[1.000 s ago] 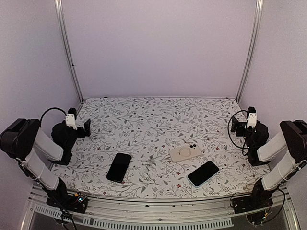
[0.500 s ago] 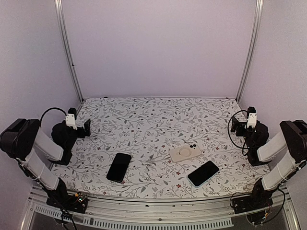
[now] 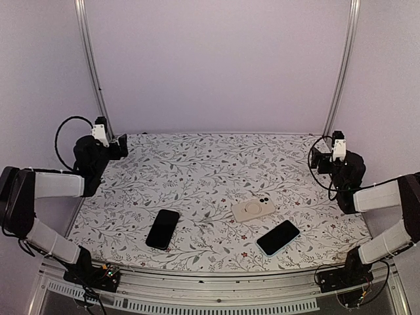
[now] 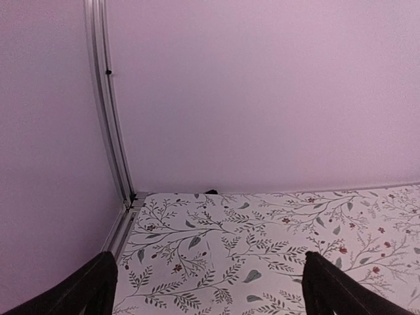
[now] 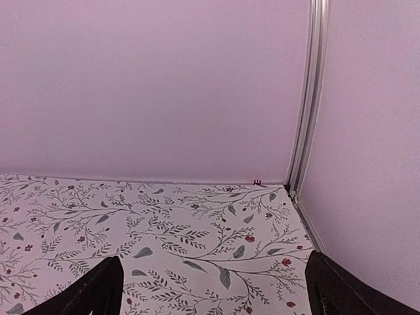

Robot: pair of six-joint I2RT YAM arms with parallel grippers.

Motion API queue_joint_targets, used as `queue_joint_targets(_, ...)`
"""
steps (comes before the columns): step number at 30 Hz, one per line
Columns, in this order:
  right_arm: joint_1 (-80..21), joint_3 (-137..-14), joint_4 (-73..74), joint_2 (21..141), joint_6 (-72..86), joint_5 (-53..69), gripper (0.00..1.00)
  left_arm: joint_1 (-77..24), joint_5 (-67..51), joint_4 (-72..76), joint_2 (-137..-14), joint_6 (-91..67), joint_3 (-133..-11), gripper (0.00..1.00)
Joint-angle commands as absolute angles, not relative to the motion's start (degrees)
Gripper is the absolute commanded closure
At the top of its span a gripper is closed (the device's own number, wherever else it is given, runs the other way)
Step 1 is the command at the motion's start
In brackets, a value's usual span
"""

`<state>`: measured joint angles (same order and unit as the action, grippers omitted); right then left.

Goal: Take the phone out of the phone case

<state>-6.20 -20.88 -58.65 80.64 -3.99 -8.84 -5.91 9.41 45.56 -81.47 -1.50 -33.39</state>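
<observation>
A phone in a light blue case point(image 3: 277, 237) lies screen up at the front right of the floral table. A beige case or cased phone point(image 3: 252, 209) lies back up beside it, with a ring and camera lenses showing. A bare black phone point(image 3: 163, 228) lies front left of centre. My left gripper point(image 3: 121, 147) hovers at the back left corner, open and empty; it also shows in the left wrist view point(image 4: 209, 275). My right gripper point(image 3: 315, 157) hovers at the back right, open and empty; it also shows in the right wrist view point(image 5: 215, 275). Both are far from the phones.
The floral table cloth point(image 3: 210, 164) is enclosed by lilac walls with metal corner posts point(image 3: 92, 65) at the back left and back right point(image 3: 341, 65). A metal rail point(image 3: 216, 298) runs along the near edge.
Both arms have risen and stretched out from their folded pose. The left gripper moved up toward the back left corner, the right gripper up and slightly back. The phones have not moved.
</observation>
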Motion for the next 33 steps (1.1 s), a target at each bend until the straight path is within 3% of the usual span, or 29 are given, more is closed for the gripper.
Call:
queue_joint_targets(1, -9.89, -26.66, -43.47, 75.22, -2.08, -10.13, 0.01, -12.79, 13.64, 36.44, -79.26, -6.31, -36.56, 0.01)
queue_joint_targets(6, -18.67, -32.39, -32.68, 71.41, -0.4, -14.23, 0.01, -23.09, 18.21, 29.63, -79.76, -6.36, -41.74, 0.01)
queue_joint_targets(13, -31.94, -40.31, -19.02, 70.11, -0.86, -22.26, 0.01, -33.18, 13.87, 14.69, -82.51, -12.85, -50.05, 0.01)
queue_joint_targets(18, -32.51, -43.05, -9.96, 67.24, 9.17, -16.0, 0.01, -40.78, 14.82, 8.89, -85.48, -14.37, -52.71, 0.01)
queue_joint_targets(22, -32.17, -42.74, -1.81, 64.43, 23.5, -18.57, 0.01, -45.12, 14.93, 5.02, -87.95, -16.29, -54.55, 0.01)
queue_joint_targets(33, -31.68, -31.67, 9.81, 56.79, 37.16, -3.95, 0.01, -46.93, 16.96, -4.39, -90.69, -28.99, -55.75, 0.01)
